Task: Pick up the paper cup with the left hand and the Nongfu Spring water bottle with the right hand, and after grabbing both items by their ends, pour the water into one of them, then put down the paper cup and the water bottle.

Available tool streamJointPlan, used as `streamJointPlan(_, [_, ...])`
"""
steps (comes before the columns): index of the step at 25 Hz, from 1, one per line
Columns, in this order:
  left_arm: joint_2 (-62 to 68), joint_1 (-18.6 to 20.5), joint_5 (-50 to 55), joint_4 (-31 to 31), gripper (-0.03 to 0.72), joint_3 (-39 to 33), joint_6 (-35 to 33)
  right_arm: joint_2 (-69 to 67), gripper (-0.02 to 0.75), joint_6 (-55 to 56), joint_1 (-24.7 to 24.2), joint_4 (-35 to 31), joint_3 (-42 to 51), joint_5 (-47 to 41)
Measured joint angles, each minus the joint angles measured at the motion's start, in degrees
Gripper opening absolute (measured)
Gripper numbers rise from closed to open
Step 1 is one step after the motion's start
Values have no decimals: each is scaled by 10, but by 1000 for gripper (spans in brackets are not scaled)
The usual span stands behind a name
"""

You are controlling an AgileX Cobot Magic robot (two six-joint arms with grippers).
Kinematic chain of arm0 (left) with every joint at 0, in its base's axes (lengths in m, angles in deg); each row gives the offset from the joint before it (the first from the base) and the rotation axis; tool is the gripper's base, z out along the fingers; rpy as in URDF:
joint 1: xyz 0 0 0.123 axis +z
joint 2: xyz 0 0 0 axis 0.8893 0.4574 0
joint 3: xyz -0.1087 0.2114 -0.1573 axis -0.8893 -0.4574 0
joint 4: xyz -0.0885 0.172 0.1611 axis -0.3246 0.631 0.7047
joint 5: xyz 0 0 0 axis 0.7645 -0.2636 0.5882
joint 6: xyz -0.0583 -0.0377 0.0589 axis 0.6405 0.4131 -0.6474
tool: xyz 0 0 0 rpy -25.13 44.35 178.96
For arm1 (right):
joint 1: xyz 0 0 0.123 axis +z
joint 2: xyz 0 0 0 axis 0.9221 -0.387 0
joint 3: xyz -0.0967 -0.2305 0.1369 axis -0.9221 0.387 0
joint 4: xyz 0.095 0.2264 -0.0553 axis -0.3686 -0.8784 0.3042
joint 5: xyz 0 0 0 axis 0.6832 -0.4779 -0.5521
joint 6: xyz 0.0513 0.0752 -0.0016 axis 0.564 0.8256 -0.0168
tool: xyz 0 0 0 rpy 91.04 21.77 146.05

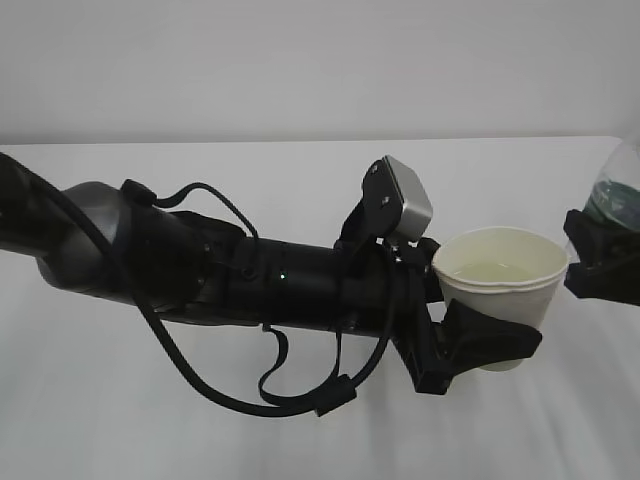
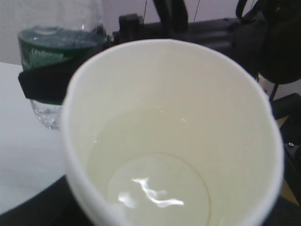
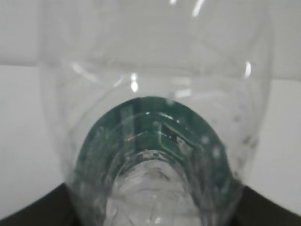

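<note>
The paper cup point(image 1: 497, 290) is in the left hand point(image 1: 470, 345), jaws clenched on its lower wall, held above the white table point(image 1: 300, 430). I read it as upright: mouth up, long axis close to vertical, perhaps tipped a little toward the exterior camera, since I can see down into it. The left wrist view looks straight into the mouth; a pale pool of the water point(image 2: 157, 188) lies over the bottom with highlights on its surface. The exterior view shows the same pool inside.

The Nongfu Spring water bottle point(image 1: 615, 195) sits at the right edge of the exterior view, only partly in frame. The right hand point(image 1: 600, 265) grasps it across the dark green label band; the left wrist view shows a black finger point(image 2: 44, 84) lying across that label. There the bottle appears roughly upright beside the cup, close but not touching. I cannot see the neck or mouth in any view, so which end is up I judge only loosely. The right wrist view looks along the clear ribbed body; I cannot tell how much liquid is left inside.

Judgement: no stream visible, water in the cup, so the pour looks done and the put-down step is in hand. Next move calls for lowering the cup level, base flat on the table, before I let the jaws go; same for the bottle, kept well apart from the cup.
</note>
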Motion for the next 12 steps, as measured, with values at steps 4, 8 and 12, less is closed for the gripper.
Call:
streamJointPlan(4, [0,0,0,0,471,0,0,-70,386,1,0,-18,-11,6])
streamJointPlan(8, [0,0,-1,0,471,0,0,-118,385,25,0,-19,-34,6])
streamJointPlan(12, [0,0,-1,0,471,0,0,-145,385,38,0,-20,-57,7])
